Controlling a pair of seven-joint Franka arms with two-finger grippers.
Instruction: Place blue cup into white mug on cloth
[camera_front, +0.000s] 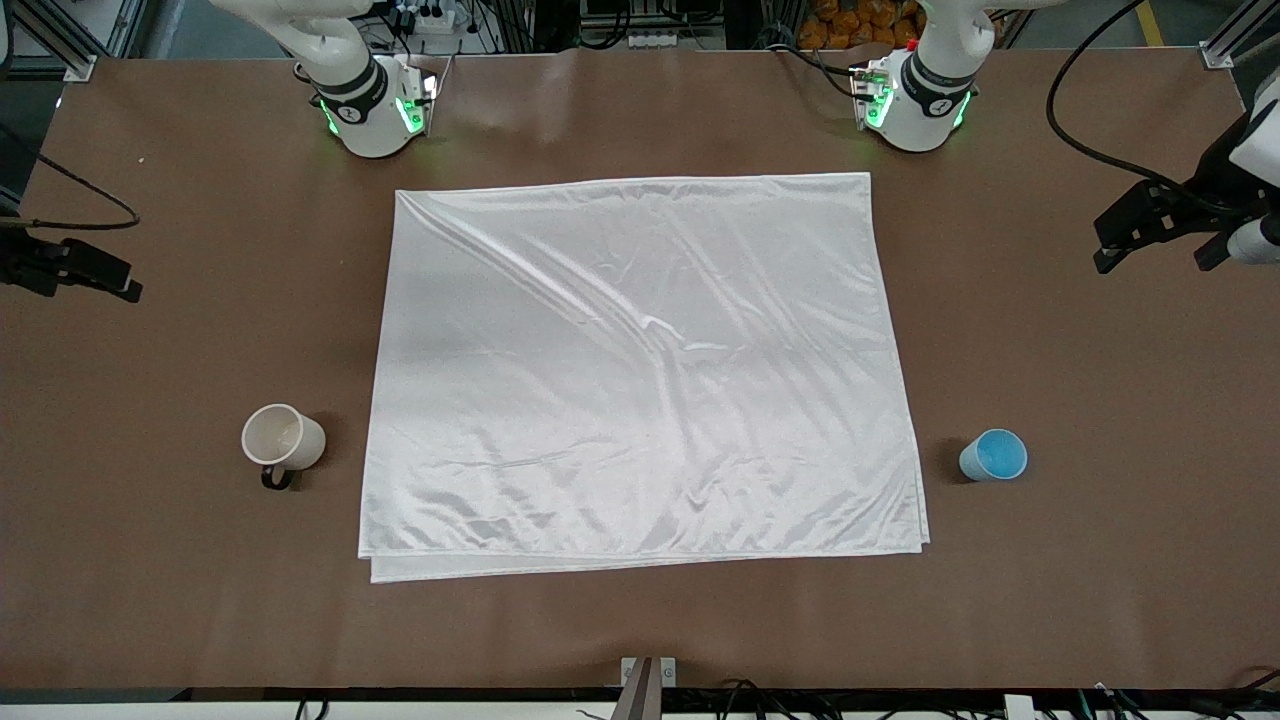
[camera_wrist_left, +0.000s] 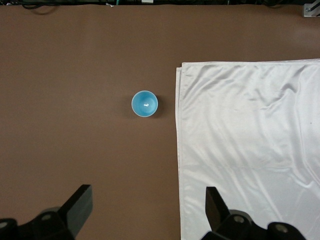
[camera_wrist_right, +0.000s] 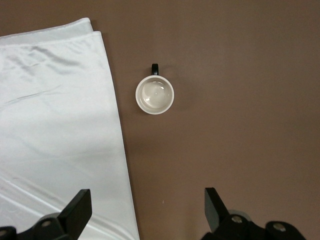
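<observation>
the blue cup (camera_front: 993, 455) stands upright on the bare brown table (camera_front: 180, 600), just off the cloth's edge toward the left arm's end, mouth up, so its long axis runs straight up from the tabletop and the bright blue inside shows. nothing touches it. the left wrist view looks right down into it (camera_wrist_left: 145, 104).

the white mug (camera_front: 283, 438) stands upright too, on the bare table near the cloth's edge toward the right arm's end, well apart from the cup. its small black handle (camera_front: 276, 480) points toward the front camera. it is not on the cloth yet, so i'd judge both pieces have to travel and the task is barely begun.

the cloth (camera_front: 640, 370) lies between them, shiny white, wrinkled, its folded layers showing along the nearer edge.

the left gripper (camera_wrist_left: 145, 212) hangs high over the table with the cup below it, fingers spread wide and empty. the right gripper (camera_wrist_right: 145, 212) hangs likewise over the mug, fingers spread wide, holding nothing. each arm seems posed to look down on its own piece before a descent.
</observation>
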